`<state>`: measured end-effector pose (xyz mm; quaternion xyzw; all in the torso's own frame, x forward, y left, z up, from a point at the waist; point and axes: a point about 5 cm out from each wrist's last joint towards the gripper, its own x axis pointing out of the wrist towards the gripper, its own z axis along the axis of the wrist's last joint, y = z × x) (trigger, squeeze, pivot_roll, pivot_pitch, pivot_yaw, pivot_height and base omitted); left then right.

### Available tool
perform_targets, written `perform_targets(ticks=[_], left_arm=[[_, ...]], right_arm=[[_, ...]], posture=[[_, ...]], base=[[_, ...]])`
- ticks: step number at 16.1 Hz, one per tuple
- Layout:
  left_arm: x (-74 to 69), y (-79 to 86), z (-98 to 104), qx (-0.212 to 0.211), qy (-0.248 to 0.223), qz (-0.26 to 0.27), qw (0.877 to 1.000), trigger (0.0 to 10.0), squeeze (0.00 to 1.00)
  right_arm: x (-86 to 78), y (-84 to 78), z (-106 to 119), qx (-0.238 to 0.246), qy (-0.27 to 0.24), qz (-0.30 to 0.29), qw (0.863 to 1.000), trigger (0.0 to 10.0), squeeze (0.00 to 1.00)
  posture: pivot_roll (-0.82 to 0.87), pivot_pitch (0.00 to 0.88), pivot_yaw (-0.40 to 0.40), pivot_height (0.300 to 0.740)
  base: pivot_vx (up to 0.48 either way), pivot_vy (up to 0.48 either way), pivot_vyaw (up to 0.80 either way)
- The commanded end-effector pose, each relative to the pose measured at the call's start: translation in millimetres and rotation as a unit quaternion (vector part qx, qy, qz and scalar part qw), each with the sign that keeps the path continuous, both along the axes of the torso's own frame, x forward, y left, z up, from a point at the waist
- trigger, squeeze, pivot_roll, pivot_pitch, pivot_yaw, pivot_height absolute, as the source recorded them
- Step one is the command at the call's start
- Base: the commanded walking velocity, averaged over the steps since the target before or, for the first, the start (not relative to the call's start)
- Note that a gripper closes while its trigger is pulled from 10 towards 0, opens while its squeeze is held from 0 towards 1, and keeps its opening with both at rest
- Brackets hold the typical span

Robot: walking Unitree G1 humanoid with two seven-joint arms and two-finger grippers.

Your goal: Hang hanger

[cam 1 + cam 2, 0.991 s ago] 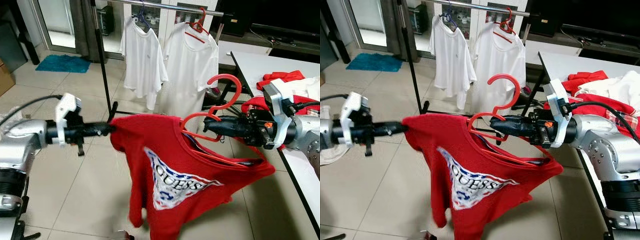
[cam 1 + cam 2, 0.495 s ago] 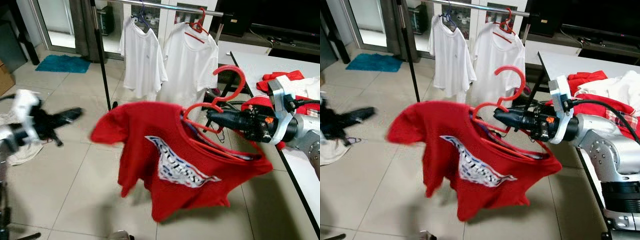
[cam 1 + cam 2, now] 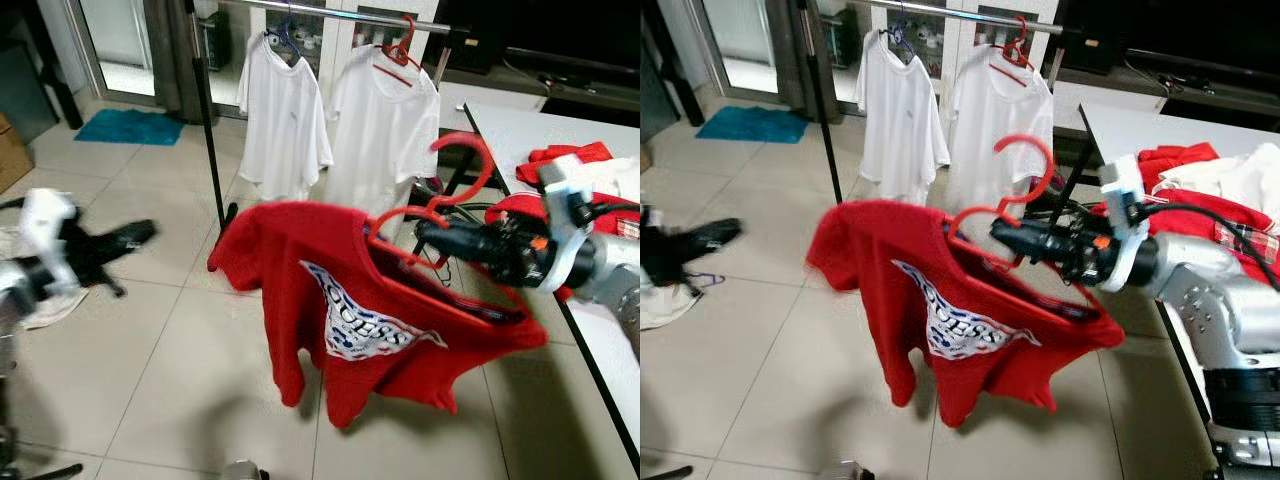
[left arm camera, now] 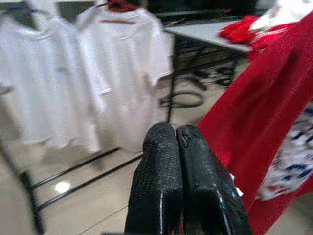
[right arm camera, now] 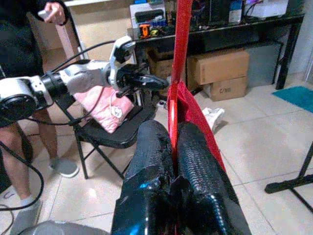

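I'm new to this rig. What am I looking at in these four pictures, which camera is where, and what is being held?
It is a humanoid robot with two silver arms. Two pictures come from its head, looking down and forward; two from cameras on its wrists. The right gripper is shut on a red hanger that carries a red T-shirt. The left gripper is shut, holding nothing, off to the robot's left. Ahead, two white T-shirts hang on a clothes rail. A white table at right holds more clothes. The right wrist picture shows a person standing beside a chair.

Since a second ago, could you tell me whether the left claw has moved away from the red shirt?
Yes. The left claw let go of the red shirt sleeve and swung out to the robot's left, judged against the rack pole.
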<state>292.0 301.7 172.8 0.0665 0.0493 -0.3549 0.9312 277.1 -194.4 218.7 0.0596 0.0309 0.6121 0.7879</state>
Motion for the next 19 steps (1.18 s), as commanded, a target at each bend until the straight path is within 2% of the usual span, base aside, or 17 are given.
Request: perform_targets(ticks=[1, 3, 6, 7, 12, 13, 14, 16, 17, 19], left_arm=[[6.0, -14.1, 11, -0.007, -0.021, -0.039, 0.999, 10.0, 1.0], [14.5, -30.8, 31, -0.014, -0.054, -0.085, 0.995, 10.0, 1.0], [21.1, -44.0, 54, -0.021, -0.081, -0.122, 0.989, 10.0, 1.0], [24.0, -59.4, 69, -0.024, -0.085, -0.175, 0.981, 10.0, 1.0], [33.3, -86.6, 72, 0.002, -0.069, -0.242, 0.968, 10.0, 1.0], [33.4, -91.7, 71, 0.012, -0.062, -0.26, 0.963, 10.0, 0.0], [33.2, -94.0, 70, 0.016, -0.055, -0.269, 0.961, 10.0, 0.0], [32.8, -105.4, 67, 0.021, -0.038, -0.307, 0.951, 10.0, 0.0], [33.3, -116.9, 64, 0.03, -0.028, -0.334, 0.942, 10.0, 0.0], [34.5, -126.2, 60, 0.04, -0.016, -0.355, 0.934, 10.0, 0.0]], right_arm=[[0.1, 2.4, 6, -0.012, -0.021, -0.004, 1.0, 10.0, 0.0], [4.9, 6.8, 5, -0.044, -0.024, -0.024, 0.998, 10.0, 0.0], [8.5, 10.2, 4, -0.065, -0.026, -0.039, 0.997, 10.0, 0.0], [10.2, 14.8, 4, -0.073, -0.027, -0.046, 0.996, 10.0, 0.0], [8.6, 24.5, 8, -0.084, -0.036, -0.032, 0.995, 10.0, 0.0], [7.8, 26.1, 10, -0.084, -0.037, -0.028, 0.995, 10.0, 0.0], [7.4, 26.5, 10, -0.084, -0.038, -0.026, 0.995, 10.0, 0.0], [3.7, 29.4, 10, -0.087, -0.037, -0.01, 0.995, 10.0, 0.0], [1.3, 34.0, 10, -0.09, -0.037, 0.004, 0.995, 10.0, 0.0], [0.1, 37.5, 10, -0.092, -0.039, 0.012, 0.995, 10.0, 0.0]], posture=[[0.04, 0.019, -0.039, 0.74], [0.03, 0.015, -0.037, 0.74], [0.03, 0.007, -0.037, 0.74], [0.03, 0.006, -0.037, 0.74], [0.03, 0.0, -0.043, 0.74], [0.03, 0.0, -0.043, 0.74], [0.03, 0.0, -0.043, 0.74], [0.03, 0.0, -0.048, 0.74], [0.03, 0.0, -0.051, 0.74], [0.02, 0.0, -0.051, 0.74]], base=[[0.0, 0.0, 0.0], [0.0, 0.0, 0.0], [0.0, 0.0, 0.0], [0.0, 0.0, 0.0], [0.0, 0.0, 0.0], [0.0, 0.0, 0.0], [0.0, 0.0, 0.0], [0.0, 0.0, 0.0], [0.0, 0.0, 0.0], [0.0, 0.0, 0.0]])
